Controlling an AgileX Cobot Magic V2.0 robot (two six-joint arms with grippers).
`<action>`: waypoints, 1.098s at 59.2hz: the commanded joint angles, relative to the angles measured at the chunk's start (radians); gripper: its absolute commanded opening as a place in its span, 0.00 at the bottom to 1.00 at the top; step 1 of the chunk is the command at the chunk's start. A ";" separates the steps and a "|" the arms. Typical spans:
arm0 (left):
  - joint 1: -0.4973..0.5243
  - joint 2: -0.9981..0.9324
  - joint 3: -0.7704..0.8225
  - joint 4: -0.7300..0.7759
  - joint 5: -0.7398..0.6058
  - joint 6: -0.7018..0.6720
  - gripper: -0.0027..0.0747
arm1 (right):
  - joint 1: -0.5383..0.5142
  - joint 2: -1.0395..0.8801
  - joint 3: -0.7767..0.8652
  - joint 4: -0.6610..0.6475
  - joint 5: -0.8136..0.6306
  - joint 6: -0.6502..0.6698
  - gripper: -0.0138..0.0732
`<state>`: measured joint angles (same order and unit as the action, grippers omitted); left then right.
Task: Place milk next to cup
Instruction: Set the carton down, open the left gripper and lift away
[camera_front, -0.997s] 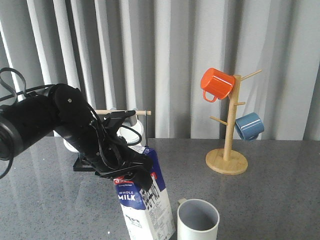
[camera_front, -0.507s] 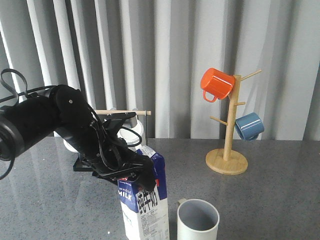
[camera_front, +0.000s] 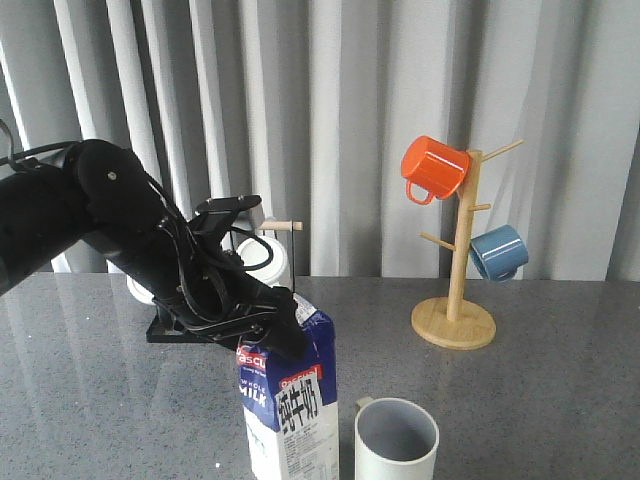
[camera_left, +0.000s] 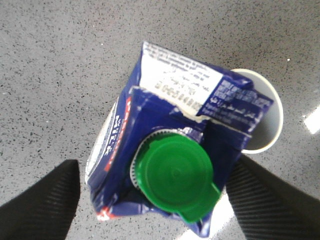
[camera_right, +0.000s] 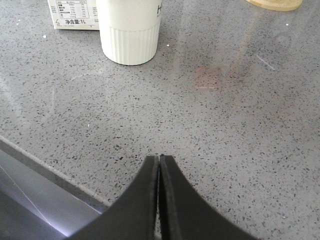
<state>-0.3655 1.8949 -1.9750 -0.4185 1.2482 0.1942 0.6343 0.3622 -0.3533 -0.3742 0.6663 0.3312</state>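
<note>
The milk (camera_front: 290, 410) stands upright on the grey table, a dark-blue and white carton with a green cap (camera_left: 172, 175). Just to its right stands the cup (camera_front: 396, 440), a pale ribbed mug with a grey inside, a small gap between them. My left gripper (camera_front: 278, 335) hovers at the carton's top. In the left wrist view the left gripper (camera_left: 155, 172) is open, its fingers (camera_left: 50, 200) standing clear of both carton sides. My right gripper (camera_right: 159, 158) is shut and empty, low over the table, facing the cup (camera_right: 130, 30) and the milk (camera_right: 72, 15).
A wooden mug tree (camera_front: 455, 320) at the back right carries an orange mug (camera_front: 432, 167) and a blue mug (camera_front: 498, 252). A black rack with white mugs (camera_front: 262, 262) stands behind my left arm. The table's front edge (camera_right: 45, 170) lies close to my right gripper.
The carton went from tilted to upright beside the cup. My left gripper let go of it and rose slightly up and to the left.
</note>
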 joint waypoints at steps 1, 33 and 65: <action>-0.005 -0.080 -0.026 -0.028 0.000 -0.008 0.78 | 0.000 0.007 -0.028 -0.020 -0.066 -0.002 0.15; -0.005 -0.275 -0.026 0.044 0.000 -0.009 0.72 | 0.000 0.007 -0.028 -0.021 -0.065 -0.002 0.15; -0.005 -0.571 -0.016 0.182 0.000 0.002 0.02 | 0.000 0.007 -0.028 -0.020 -0.065 -0.002 0.15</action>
<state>-0.3655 1.3884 -1.9750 -0.2259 1.2755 0.1950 0.6343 0.3622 -0.3533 -0.3742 0.6663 0.3312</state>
